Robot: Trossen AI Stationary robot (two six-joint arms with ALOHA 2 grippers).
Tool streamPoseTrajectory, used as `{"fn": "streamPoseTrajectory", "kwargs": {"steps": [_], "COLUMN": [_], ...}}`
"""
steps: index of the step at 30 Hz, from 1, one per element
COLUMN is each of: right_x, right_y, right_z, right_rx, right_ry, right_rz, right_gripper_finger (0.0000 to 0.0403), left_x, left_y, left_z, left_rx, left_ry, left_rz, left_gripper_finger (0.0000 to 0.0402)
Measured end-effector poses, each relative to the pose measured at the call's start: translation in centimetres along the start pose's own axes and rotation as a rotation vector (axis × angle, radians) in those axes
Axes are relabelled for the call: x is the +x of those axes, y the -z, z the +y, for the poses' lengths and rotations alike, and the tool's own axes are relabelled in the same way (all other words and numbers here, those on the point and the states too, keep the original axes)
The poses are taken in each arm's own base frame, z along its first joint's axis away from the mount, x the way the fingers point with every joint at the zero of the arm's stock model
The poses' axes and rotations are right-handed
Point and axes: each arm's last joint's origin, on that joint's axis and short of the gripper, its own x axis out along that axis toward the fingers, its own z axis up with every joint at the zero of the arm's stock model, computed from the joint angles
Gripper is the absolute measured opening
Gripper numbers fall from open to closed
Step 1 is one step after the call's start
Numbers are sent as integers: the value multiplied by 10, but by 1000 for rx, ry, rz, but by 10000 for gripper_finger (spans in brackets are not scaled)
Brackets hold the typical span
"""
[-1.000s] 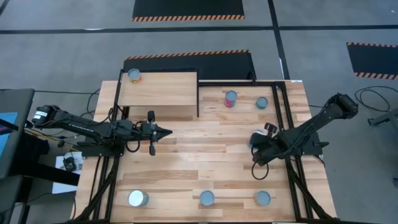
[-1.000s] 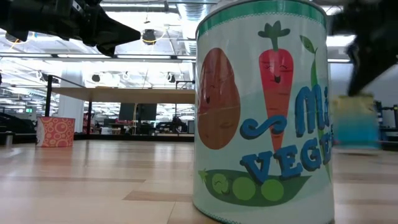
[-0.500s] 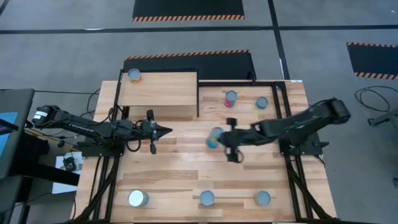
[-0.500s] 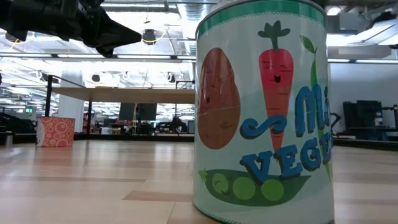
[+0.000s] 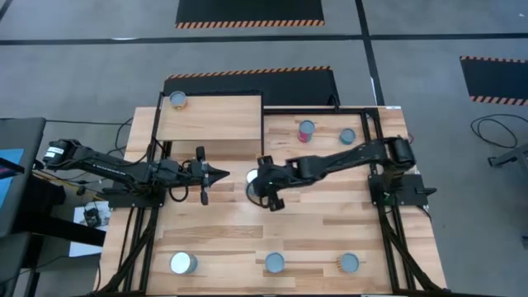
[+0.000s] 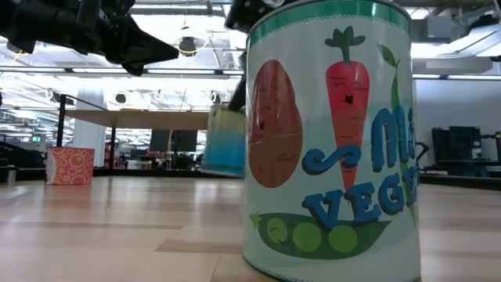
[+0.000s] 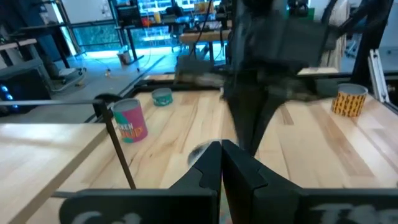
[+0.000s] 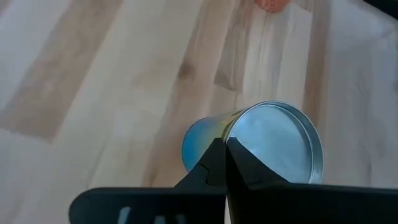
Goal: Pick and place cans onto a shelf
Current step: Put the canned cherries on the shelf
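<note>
We see the right gripper (image 5: 257, 186) clenched on a blue can (image 8: 252, 146), held tilted above mid-table, near the shelf (image 5: 210, 124). Left gripper (image 5: 221, 174) hovers beside it, clamped on nothing. One can (image 5: 177, 101) sits on the shelf's corner.

A light wooden plank table (image 5: 272, 235) fills the middle of the overhead view, standing on a grey floor (image 5: 82, 66). A black metal frame (image 5: 375, 148) runs along the table's far edge and down its right side. On the floor beyond the far edge lies a black mat (image 5: 247, 11) edged in orange and black hazard stripes, and another such mat (image 5: 495, 78) lies off the far right corner. A cable (image 5: 503, 132) loops on the floor to the right.
</note>
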Motion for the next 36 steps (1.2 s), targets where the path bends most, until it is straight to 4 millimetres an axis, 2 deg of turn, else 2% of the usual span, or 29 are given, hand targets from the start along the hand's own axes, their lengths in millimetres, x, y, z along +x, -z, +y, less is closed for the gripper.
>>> {"fn": "streamPoseTrajectory", "kwargs": {"steps": [4, 10, 16, 20, 24, 27, 30, 32, 36], "right_x": [15, 26, 25, 6, -39, -67, -80, -81, -82], "right_y": [-1, 0, -4, -12, -20, -9, 17, 40, 88], "right_z": [-7, -9, -6, 0, 10, 19, 27, 33, 43], "right_rx": [-8, 16, 40, -4, -50, -76, -54, -3, 99], "right_ry": [-3, 1, 9, 24, -3, 10, 39, 52, 103], "right_rz": [12, 16, -9, -34, -46, -37, -82, -133, -265], "right_gripper_finger": [10, 17, 73, 120, 128, 88, 23, 13, 21], "left_x": [0, 0, 0, 0, 0, 0, 0, 0, 6], "left_y": [0, 1, 1, 1, 1, 2, 3, 3, -7], "left_z": [0, 0, 0, 0, -1, -1, -1, -1, -4], "left_rx": [0, -1, -2, -19, -30, -35, -42, -47, -77], "left_ry": [0, 0, 1, 1, 19, 35, 36, 36, 40], "left_rz": [2, 6, 6, 7, 10, 18, 34, 35, 32], "left_gripper_finger": [2, 2, 2, 2, 2, 2, 2, 2, 2]}}
